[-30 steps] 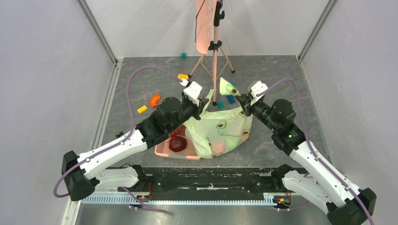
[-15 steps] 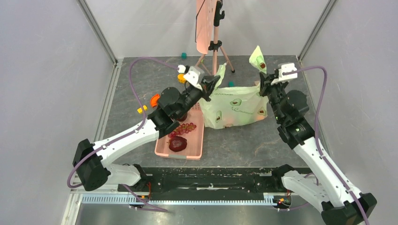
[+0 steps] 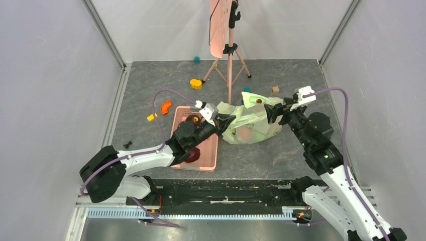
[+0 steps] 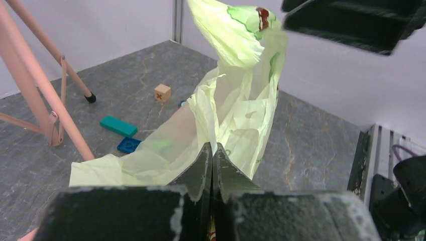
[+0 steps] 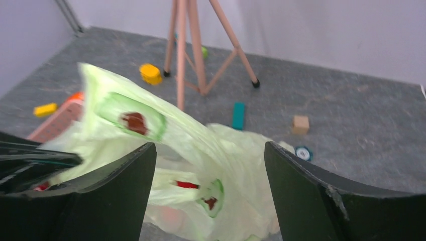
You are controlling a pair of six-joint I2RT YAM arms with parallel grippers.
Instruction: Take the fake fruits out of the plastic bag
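The pale-green plastic bag [image 3: 253, 120] lies crumpled on the floor between my two grippers, one printed corner still sticking up. My left gripper [image 3: 229, 121] is shut on the bag's left edge; in the left wrist view the fingers [image 4: 203, 165] are pressed together with a fold of the bag [image 4: 236, 100] pinched between them. My right gripper [image 3: 273, 112] hangs open at the bag's right side. In the right wrist view its jaws stand wide apart over the bag [image 5: 226, 160], holding nothing. The fake fruits show only as a faint orange-pink glow [image 3: 245, 133] through the plastic.
A pink basket [image 3: 212, 150] with dark maroon fruit [image 3: 191, 156] sits left of the bag, under the left arm. A pink tripod [image 3: 230, 50] stands behind the bag. Small blocks lie around: yellow [image 3: 196, 83], orange [image 3: 165, 106], tan cube [image 3: 275, 90], teal [image 4: 118, 126].
My left arm came down and the lifted bag sank to the floor. My right gripper opened and let go of the bag's corner. My left gripper stayed shut on the bag.
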